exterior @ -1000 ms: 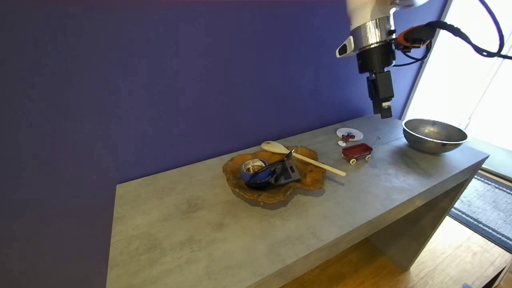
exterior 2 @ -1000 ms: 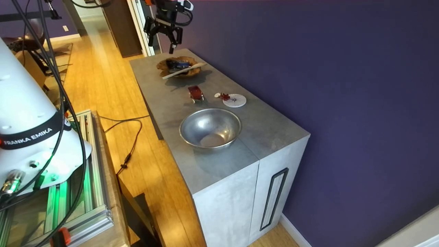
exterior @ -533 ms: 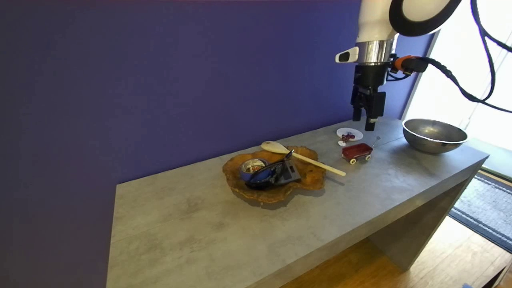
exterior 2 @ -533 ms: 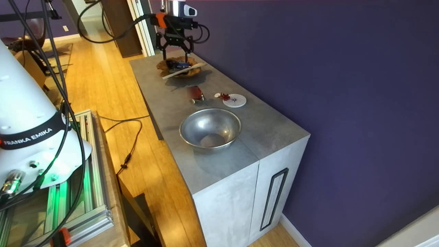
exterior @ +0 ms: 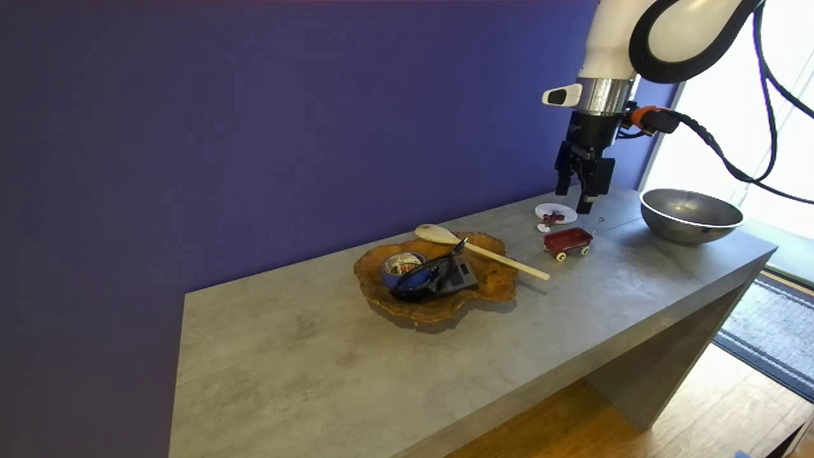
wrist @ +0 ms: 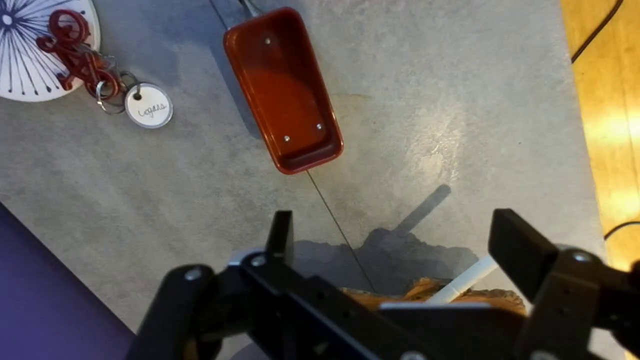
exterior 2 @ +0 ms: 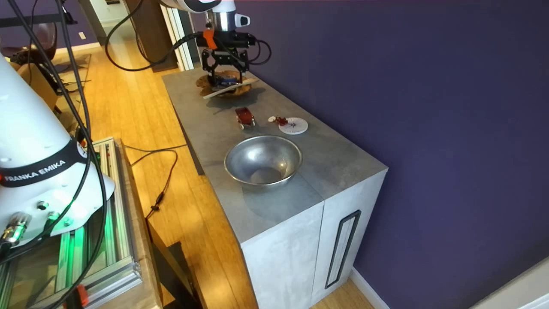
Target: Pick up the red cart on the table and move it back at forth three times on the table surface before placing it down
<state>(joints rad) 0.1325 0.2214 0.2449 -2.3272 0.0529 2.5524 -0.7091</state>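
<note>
The red cart (exterior: 567, 240) is a small boxy toy wagon with white wheels and a thin handle. It stands upright on the grey table (exterior: 286, 362). It also shows in an exterior view (exterior 2: 245, 117) and in the wrist view (wrist: 285, 95), where its open red box is seen from above. My gripper (exterior: 574, 200) hangs above the table, pointing down, apart from the cart. In an exterior view it (exterior 2: 226, 81) overlaps the wooden tray behind it. In the wrist view the fingers (wrist: 393, 225) are wide apart with nothing between them, and the cart lies beyond the fingertips.
A wooden tray (exterior: 432, 312) holds blue tape and dark items; a wooden spoon (exterior: 502, 256) lies across it, its handle sticking out. A white disc (wrist: 25, 60) with a red keychain (wrist: 82, 62) lies beside the cart. A metal bowl (exterior 2: 263, 159) stands nearby. A purple wall (exterior: 318, 127) borders the table.
The gripper has come down toward the table and swung from a tilt to nearly vertical. It stays open. The cart and the other objects have not moved.
</note>
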